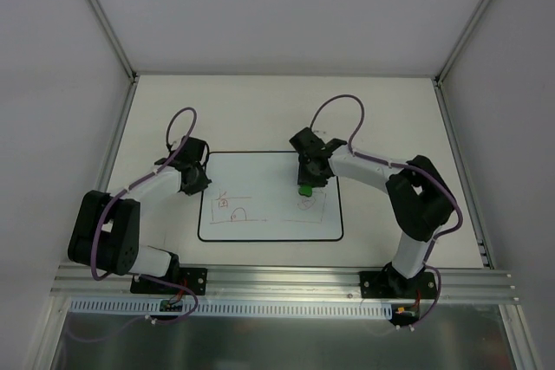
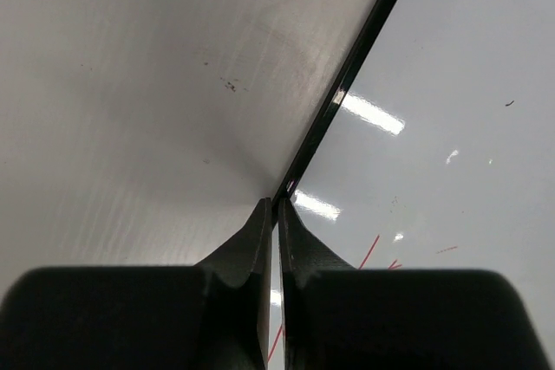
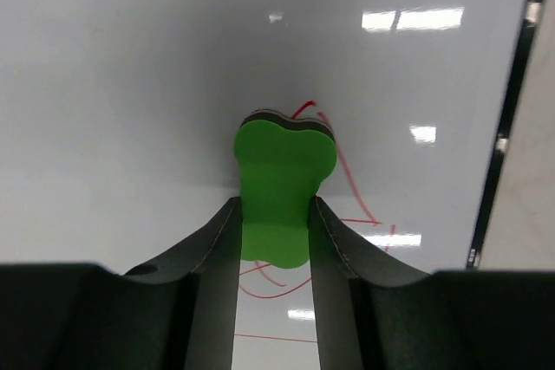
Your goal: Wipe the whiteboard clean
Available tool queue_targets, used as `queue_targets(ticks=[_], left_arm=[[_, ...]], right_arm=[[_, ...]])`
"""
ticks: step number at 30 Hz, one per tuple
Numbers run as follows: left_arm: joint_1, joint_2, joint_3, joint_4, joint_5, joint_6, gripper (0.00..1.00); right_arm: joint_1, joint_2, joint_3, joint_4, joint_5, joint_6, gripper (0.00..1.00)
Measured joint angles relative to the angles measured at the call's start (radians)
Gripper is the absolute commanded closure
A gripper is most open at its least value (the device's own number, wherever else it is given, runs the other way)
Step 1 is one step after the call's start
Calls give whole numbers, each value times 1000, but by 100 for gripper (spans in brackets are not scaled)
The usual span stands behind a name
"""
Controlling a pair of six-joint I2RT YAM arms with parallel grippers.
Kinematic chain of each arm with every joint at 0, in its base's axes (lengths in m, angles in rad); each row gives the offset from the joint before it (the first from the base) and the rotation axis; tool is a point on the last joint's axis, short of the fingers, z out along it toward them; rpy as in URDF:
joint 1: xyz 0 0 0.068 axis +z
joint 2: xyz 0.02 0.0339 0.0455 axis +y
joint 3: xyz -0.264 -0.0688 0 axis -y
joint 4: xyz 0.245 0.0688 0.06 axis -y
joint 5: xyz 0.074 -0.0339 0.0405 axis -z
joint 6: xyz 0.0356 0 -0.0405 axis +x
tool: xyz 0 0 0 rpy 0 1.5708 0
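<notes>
White counter point(image 1: 390, 110) carries the whiteboard point(image 1: 273, 171); left jaws closed at its edge, right jaws clamp the green eraser point(image 3: 279, 188).

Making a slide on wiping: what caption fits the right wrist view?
Right claw grips a green eraser against the whiteboard, over its red drawing.

Red drawing point(image 3: 347, 175) partly hidden behind green eraser point(image 3: 282, 192); whiteboard point(image 2: 451, 127) cut off by frame edge.
</notes>
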Motion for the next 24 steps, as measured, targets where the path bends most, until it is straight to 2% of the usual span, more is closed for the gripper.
queue_targets(ticks=[4, 14, 18, 24], left_arm=[[0, 8, 7, 9, 26, 8, 100], [-1, 20, 13, 27, 78, 29, 100], [-7, 24, 15, 30, 93, 29, 100], [-7, 27, 19, 29, 99, 29, 100]], right_arm=[[-68, -23, -24, -7, 0, -20, 100], [-122, -23, -21, -17, -31, -69, 100], [-157, 12, 27, -56, -47, -84, 100], [-85, 119, 171, -101, -44, -99, 100]])
